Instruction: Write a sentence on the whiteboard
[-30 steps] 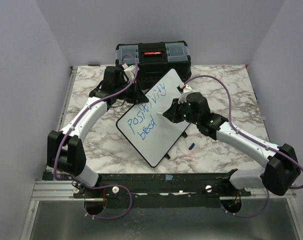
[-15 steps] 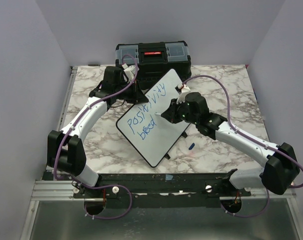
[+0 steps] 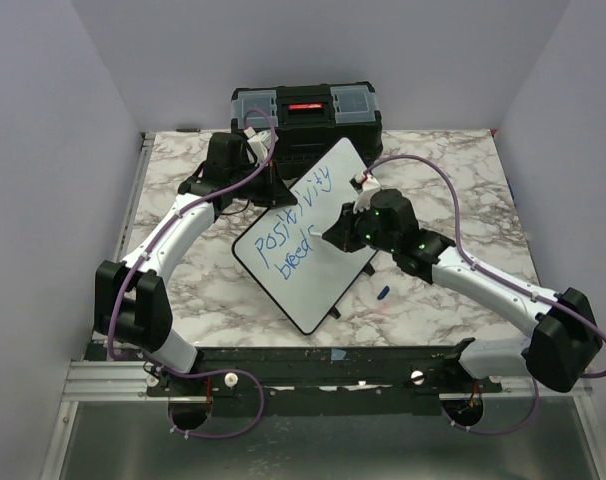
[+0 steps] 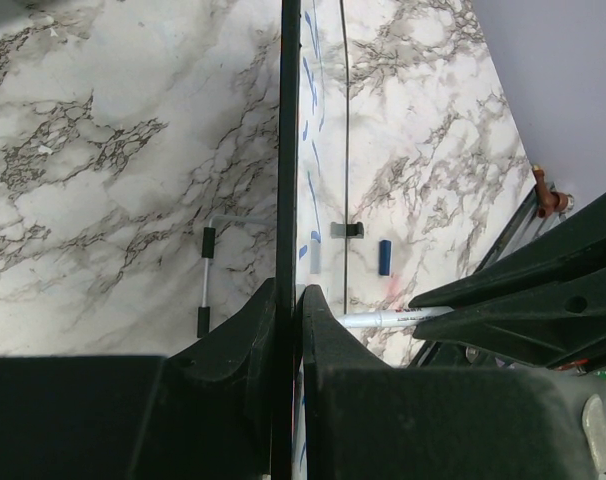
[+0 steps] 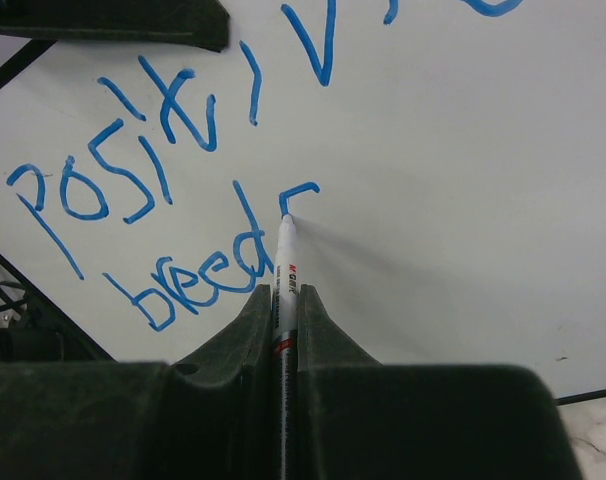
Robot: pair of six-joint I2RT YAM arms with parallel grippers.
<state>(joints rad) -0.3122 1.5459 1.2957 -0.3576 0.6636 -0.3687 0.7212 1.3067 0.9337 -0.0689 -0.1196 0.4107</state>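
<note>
The whiteboard [image 3: 333, 185] stands tilted on the marble table, its black-framed edge [image 4: 288, 150] running up the left wrist view. My left gripper [image 3: 281, 192] is shut on its upper left edge, also seen in the left wrist view [image 4: 290, 300]. The sentence [image 3: 293, 222] in blue reads "positivity" above "breed" plus a started stroke [image 5: 173, 200]. My right gripper [image 3: 333, 228] is shut on a white marker [image 5: 285, 270], whose tip touches the board at the end of the lower line. The marker also shows in the left wrist view [image 4: 393, 318].
A black toolbox [image 3: 305, 112] stands at the back, behind the board. A blue marker cap [image 3: 382, 293] lies on the table right of the board, also in the left wrist view [image 4: 385, 257]. The board's wire foot [image 4: 205, 280] rests on the marble.
My right gripper has moved the marker tip a little right and down along the lower line, adding a new stroke after "breed". The left arm and board have held still.
</note>
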